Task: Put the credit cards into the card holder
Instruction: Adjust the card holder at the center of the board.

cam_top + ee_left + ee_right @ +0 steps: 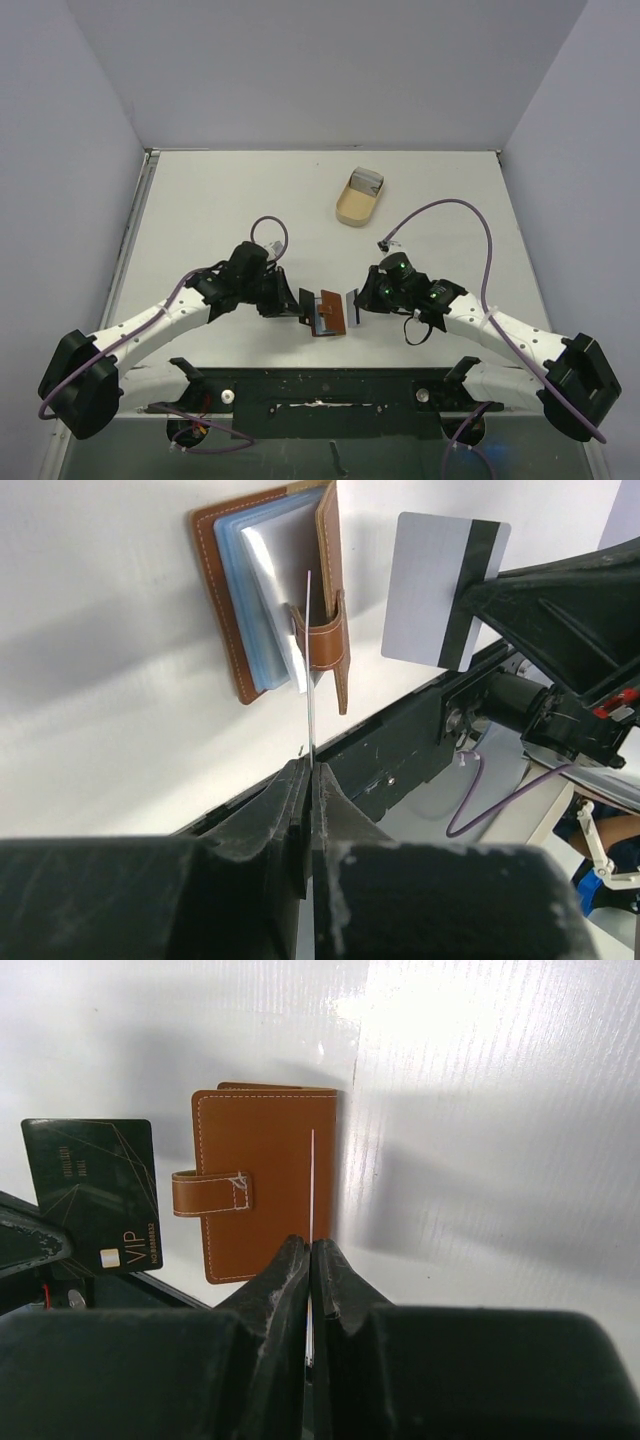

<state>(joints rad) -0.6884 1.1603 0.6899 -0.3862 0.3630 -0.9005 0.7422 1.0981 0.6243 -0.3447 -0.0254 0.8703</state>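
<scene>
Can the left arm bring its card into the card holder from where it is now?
Probably yes: the card holder lies open just ahead of the held card, nothing between. The strap sits close to that path.

**Background: tray, table, walls**

Tan oval tray (354, 208) sits on the white table (220, 200), far-centre and slightly right, lying on a diagonal. A small grey-silver item (367, 181) lies in the tray's far end; can't tell what it is. The tray's near end shows its tan floor. A metal strip (141, 215) runs along the table's left edge. Plain pale grey-lavender walls (320, 60) enclose the table on the left, far and right sides.
</scene>
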